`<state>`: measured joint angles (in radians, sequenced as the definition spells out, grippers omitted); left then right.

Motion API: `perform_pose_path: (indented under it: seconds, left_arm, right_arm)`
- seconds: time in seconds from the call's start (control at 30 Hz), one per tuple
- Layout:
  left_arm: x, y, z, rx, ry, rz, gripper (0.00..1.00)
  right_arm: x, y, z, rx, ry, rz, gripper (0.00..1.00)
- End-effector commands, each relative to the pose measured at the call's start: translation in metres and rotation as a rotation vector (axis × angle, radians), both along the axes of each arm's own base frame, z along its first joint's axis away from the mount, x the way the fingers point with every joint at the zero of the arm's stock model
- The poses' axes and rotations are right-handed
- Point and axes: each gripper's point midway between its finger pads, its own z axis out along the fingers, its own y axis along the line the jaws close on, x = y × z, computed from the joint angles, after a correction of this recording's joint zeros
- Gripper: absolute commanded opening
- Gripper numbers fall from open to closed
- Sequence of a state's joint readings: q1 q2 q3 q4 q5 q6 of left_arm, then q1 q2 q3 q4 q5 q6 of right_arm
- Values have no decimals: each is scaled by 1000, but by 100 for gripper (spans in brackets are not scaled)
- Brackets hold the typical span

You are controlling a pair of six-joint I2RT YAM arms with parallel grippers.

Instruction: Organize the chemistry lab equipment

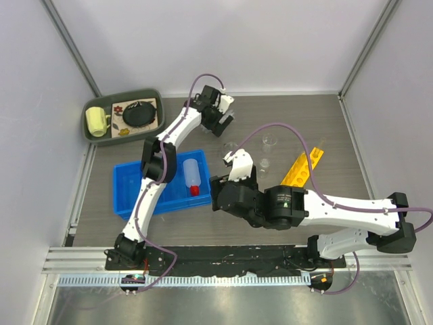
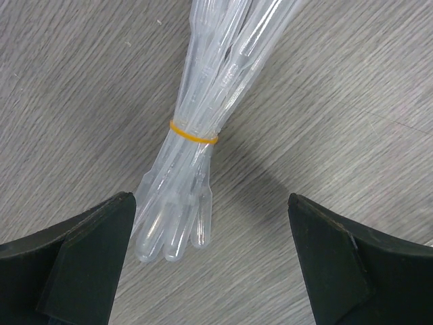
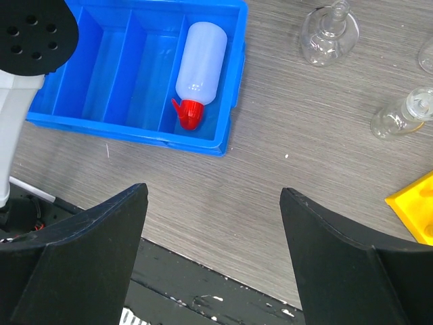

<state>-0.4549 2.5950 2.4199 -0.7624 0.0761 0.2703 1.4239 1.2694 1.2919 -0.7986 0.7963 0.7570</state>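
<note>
A bundle of thin clear pipettes, tied with a yellow rubber band, lies on the table. My left gripper is open just above their bulb ends, which sit near the left finger; it is at the back middle in the top view. The white squeeze bottle with red cap lies in the blue bin, as the right wrist view also shows. Small glass flasks and the yellow rack stand right of the bin. My right gripper is open and empty over the table's near part.
A green tray at the back left holds a yellow mug and a round black object. The blue bin has several compartments. A black rail runs along the table's near edge.
</note>
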Motion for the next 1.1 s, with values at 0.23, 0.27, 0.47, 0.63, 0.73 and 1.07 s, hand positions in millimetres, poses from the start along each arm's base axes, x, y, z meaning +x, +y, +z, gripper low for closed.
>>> perform_pose_path:
  seconds: [0.23,0.27,0.47,0.63,0.73,1.07]
  left_arm:
    - [16,-2,2,-54,-25,10,84]
    - [15,-2,2,-60,-19,14,80]
    - [4,6,-6,-52,25,48,41]
    - [4,20,-7,-35,35,118,21]
    - [5,29,8,-47,34,184,14]
    - [-15,52,126,-146,-37,436,4]
  right_arm:
    - [8,2,10,60,-5,-1,85]
    - [7,3,10,62,-3,1,85]
    - [2,2,11,101,21,10,84]
    - [0,1,11,113,32,18,84]
    - [2,1,5,76,23,13,84]
    - [3,2,-16,36,19,16,84]
